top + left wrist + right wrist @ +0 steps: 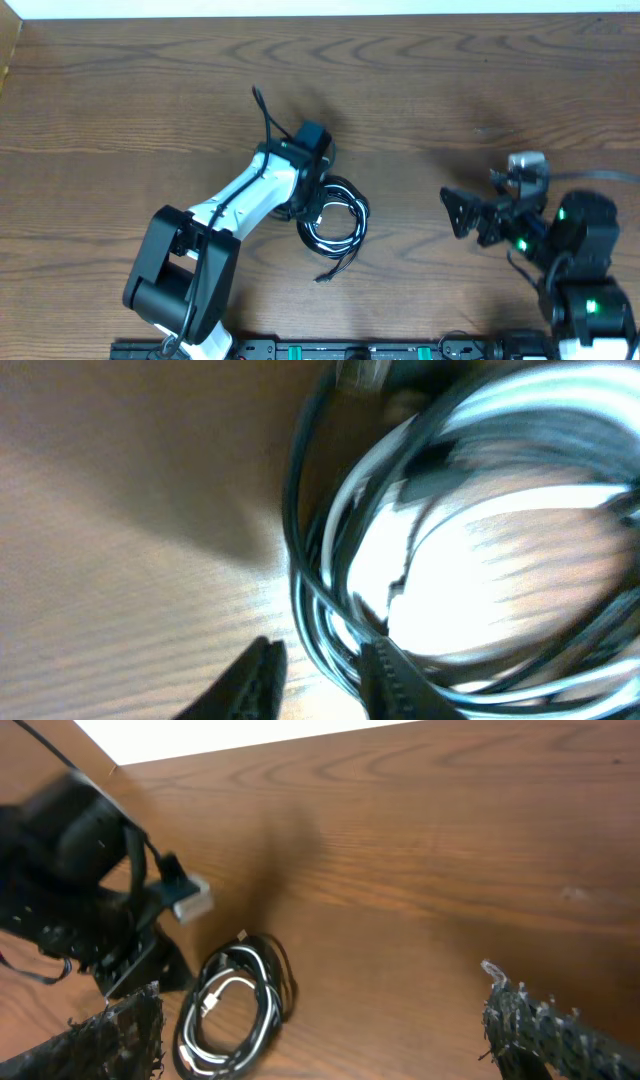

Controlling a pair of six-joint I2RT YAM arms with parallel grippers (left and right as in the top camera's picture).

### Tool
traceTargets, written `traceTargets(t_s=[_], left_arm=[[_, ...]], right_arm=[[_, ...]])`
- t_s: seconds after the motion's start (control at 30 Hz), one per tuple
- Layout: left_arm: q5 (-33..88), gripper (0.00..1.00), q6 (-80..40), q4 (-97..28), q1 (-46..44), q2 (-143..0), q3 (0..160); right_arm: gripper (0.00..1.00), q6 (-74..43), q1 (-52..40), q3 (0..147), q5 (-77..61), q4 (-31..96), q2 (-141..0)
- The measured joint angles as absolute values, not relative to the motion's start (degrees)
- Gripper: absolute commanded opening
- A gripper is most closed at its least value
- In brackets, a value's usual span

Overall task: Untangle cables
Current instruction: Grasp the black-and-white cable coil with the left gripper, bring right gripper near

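The cables (338, 222) lie in one coil on the table: black loops with a white cable wound inside, and a loose black end (326, 276) trailing toward the front. My left gripper (306, 208) is open at the coil's left edge. In the left wrist view its jaws (322, 682) straddle several blurred black and white strands (318, 622), which run close to the right finger. My right gripper (452, 211) is open and empty, well to the right of the coil. The right wrist view shows its wide-open jaws (325, 1035) and the coil (236, 1006) at lower left.
The wooden table (420, 90) stretches behind and between the arms. The left arm's white link (240, 195) slants from the front left. The right arm base (585, 300) sits at the front right. A black rail (330, 350) runs along the front edge.
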State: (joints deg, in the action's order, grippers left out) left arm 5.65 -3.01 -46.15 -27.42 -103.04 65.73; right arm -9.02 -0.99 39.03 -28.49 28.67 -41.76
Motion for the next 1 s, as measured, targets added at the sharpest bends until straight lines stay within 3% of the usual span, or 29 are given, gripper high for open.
traceTargets(t_s=[0.07, 0.27, 0.3, 1.0], left_arm=[[6.09, 0.52, -3.97, -47.72, -27.42, -102.56, 68.95], [11.79, 0.52, -8.95, -49.8, -27.46, -99.63, 72.07], [12.38, 0.52, -10.28, -50.28, -27.51, -99.66, 71.88], [22.85, 0.52, -16.27, -48.07, -37.95, -99.79, 66.74]], right_arm=[[0.99, -9.06, -0.99, 41.15, -30.63, 28.93, -45.36], [0.36, -9.78, -0.99, 42.61, -38.33, 29.52, -51.79], [0.33, -9.61, -1.02, 42.61, -38.81, 29.76, -52.16], [0.41, -10.02, -8.51, 42.59, -41.17, 30.7, -73.19]])
